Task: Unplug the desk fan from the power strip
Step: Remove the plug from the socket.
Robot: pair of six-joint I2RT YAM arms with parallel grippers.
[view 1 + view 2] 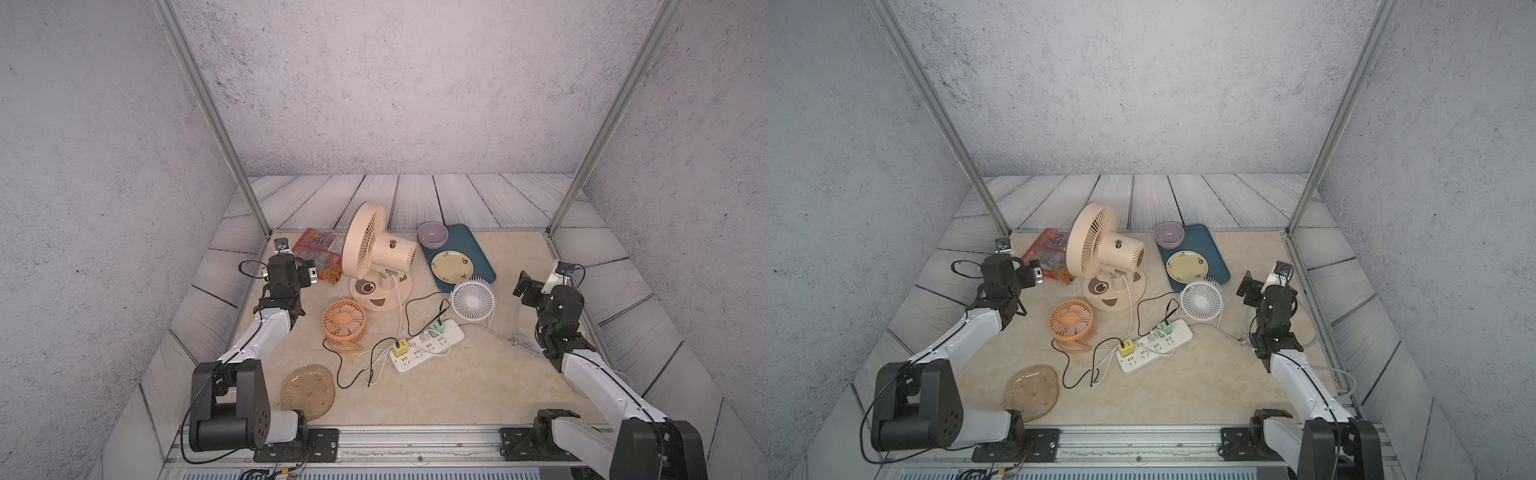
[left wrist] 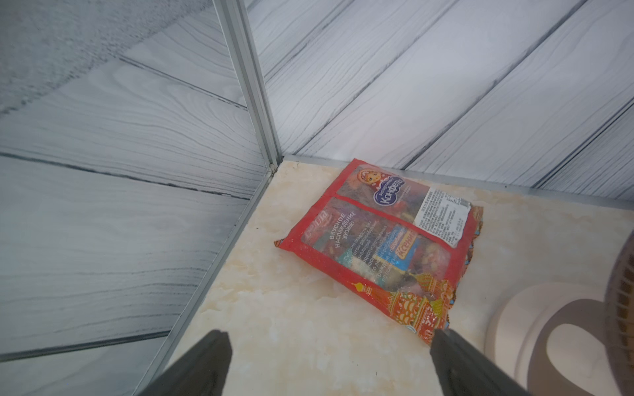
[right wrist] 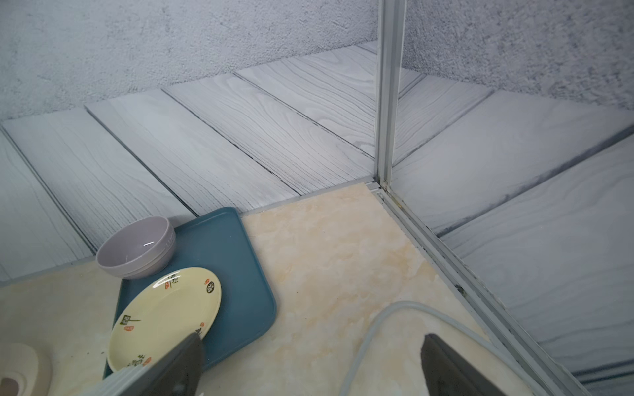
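Both arms are parked wide. The left tool (image 2: 330, 337) is at the left of the frame with its jaws spread and nothing between them, aimed at a red snack bag (image 2: 377, 240) in the back corner. The right tool (image 3: 312, 339) is at the right edge, also gaping and empty.

The power strip (image 1: 428, 350) lies flat and slanted, just below the centre in both top views, well apart from either tool. The desk fan (image 1: 376, 253), the big cream one, stands upright above it in the frame. Its white cord (image 1: 400, 307) drops from the base towards the strip and loops beside it.

There are three plugs in there: a yellow adapter (image 1: 400, 348), a small white plug (image 1: 424, 337) and a green adapter (image 1: 436, 329). The black leads go to the coloured ones, so I'd bet on the white plug, though I can't trace the cord all the way.

The strip looks like light, hard, smooth plastic. On this glossy marble-look worktop (image 1: 457, 395) I'd expect it to skate or lift when the plug is tugged, so pin it down on a bare stretch with one tool. The plug is small and stiff and probably seated tight, so pinch its body, not the limp cord.

It's crowded. An orange fan (image 1: 344, 322) and a little white fan (image 1: 473, 300) flank the strip, and leads are tangled at its lower left end. A blue tray (image 1: 478, 257) with a bowl (image 1: 433, 234) and a plate (image 1: 451, 264) sits behind. Grey plank-print panels and metal posts box it all in.
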